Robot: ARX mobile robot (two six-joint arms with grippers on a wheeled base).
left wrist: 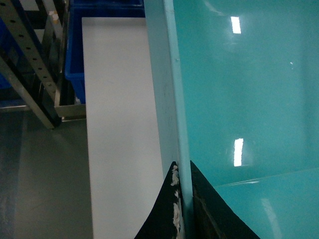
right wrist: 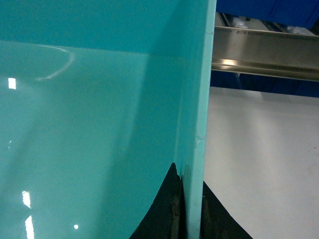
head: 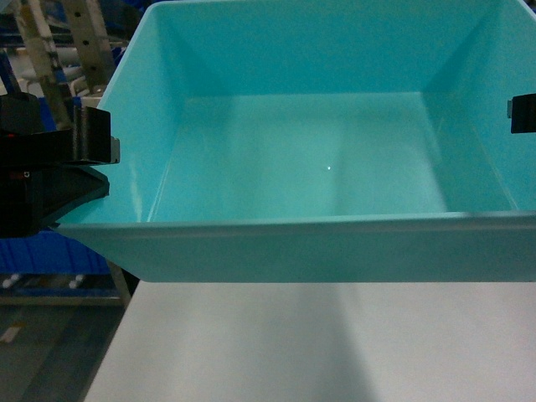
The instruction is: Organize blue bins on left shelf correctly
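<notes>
A light turquoise blue bin point(head: 318, 159) fills the head view, held up close above the white tabletop point(head: 318, 343), and it is empty. My left gripper point(left wrist: 183, 204) is shut on the bin's left wall point(left wrist: 172, 99), one finger inside and one outside. My right gripper point(right wrist: 192, 209) is shut on the bin's right wall point(right wrist: 199, 99) in the same way. In the head view the left gripper point(head: 88, 138) shows at the bin's left rim and the right gripper point(head: 523, 113) at the right edge. Perforated uprights of the left shelf point(left wrist: 30, 64) stand at the left.
Dark royal-blue bins point(left wrist: 75, 59) sit beyond the tabletop's far end. A steel rail point(right wrist: 264, 57) with blue bins behind it runs across the top of the right wrist view. Grey floor point(left wrist: 40, 184) lies left of the table.
</notes>
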